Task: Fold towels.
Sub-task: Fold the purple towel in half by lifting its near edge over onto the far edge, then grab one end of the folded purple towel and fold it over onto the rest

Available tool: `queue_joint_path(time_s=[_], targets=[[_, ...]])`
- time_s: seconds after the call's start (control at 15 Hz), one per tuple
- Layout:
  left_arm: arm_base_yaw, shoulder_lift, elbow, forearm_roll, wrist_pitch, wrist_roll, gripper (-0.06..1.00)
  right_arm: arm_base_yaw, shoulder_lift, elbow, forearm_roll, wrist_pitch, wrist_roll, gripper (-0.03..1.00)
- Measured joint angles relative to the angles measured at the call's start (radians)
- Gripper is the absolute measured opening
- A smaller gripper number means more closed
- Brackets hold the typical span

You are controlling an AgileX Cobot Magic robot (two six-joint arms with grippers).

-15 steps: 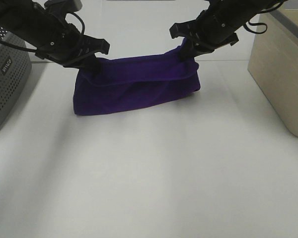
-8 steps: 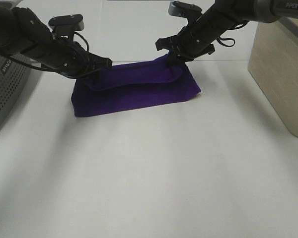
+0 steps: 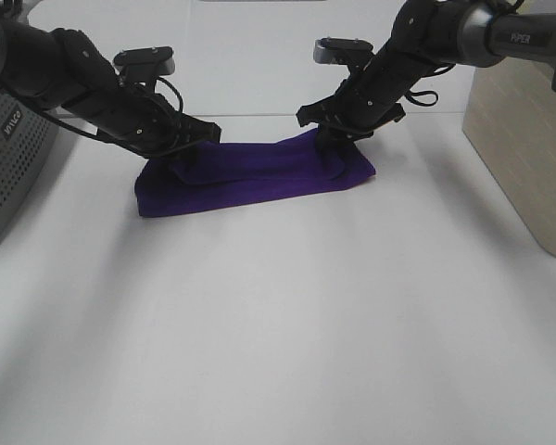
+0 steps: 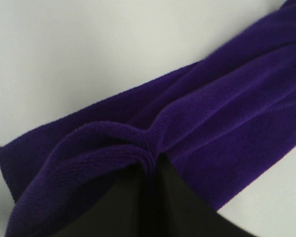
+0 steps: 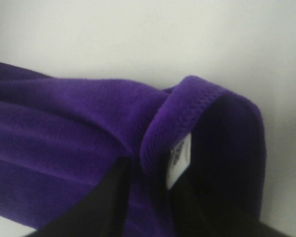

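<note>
White table [image 3: 278,352]: carries everything below.

Beige bin [image 3: 528,139]: at the table's right edge, plain wall with no markings. Its inside is out of view.

Grey perforated basket [image 3: 14,158]: at the left edge. There is pale lettering on its wall, too blurred to read. Contents cannot be seen.

Right arm [image 3: 445,28]: black, white word "PIPER" on the upper link. Left arm [image 3: 65,74]: black, no legible marking.

Towel [image 3: 259,176]: deep purple, lying towards the far side of the table between bin and basket and apart from both. It is doubled into a long low band, with the upper layer resting on the lower one.

Left gripper [image 3: 183,156]: down at the towel's left end. In the left wrist view the jaws are closed tight on a bunched fold of the towel's edge.

Right gripper [image 3: 334,144]: down at the towel's right end. In the right wrist view the hemmed corner curls up between the dark fingers. I cannot tell whether they pinch it or stand loose around it.

Tag [image 5: 179,160]: small, white, sewn inside that curled hem. It carries dark print too small to read.
</note>
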Motion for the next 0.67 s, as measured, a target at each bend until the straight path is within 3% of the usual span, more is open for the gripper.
queue_joint_path(time_s=[0.07, 0.13, 0.27, 0.33, 0.47, 0.67], targets=[[0.0, 0.002, -0.001, 0.007, 0.007, 0.0, 0.1, 0.0, 0.001, 0.0, -0.019, -0.004, 0.0, 0.47], [0.0, 0.002, -0.001, 0.014, 0.007, 0.0, 0.16, 0.0, 0.001, 0.0, -0.028, -0.007, 0.001, 0.52], [0.0, 0.002, -0.002, 0.04, 0.009, -0.001, 0.5, 0.0, 0.0, 0.0, -0.062, -0.01, 0.001, 0.67], [0.0, -0.011, -0.009, 0.091, 0.05, -0.011, 0.8, 0.0, -0.025, 0.0, -0.083, 0.005, 0.001, 0.71], [0.0, -0.033, -0.061, 0.164, 0.163, -0.07, 0.87, 0.0, -0.076, 0.0, -0.091, 0.052, 0.001, 0.72], [0.0, -0.036, -0.206, 0.395, 0.464, -0.291, 0.87, 0.0, -0.157, 0.0, -0.092, 0.226, 0.013, 0.72]])
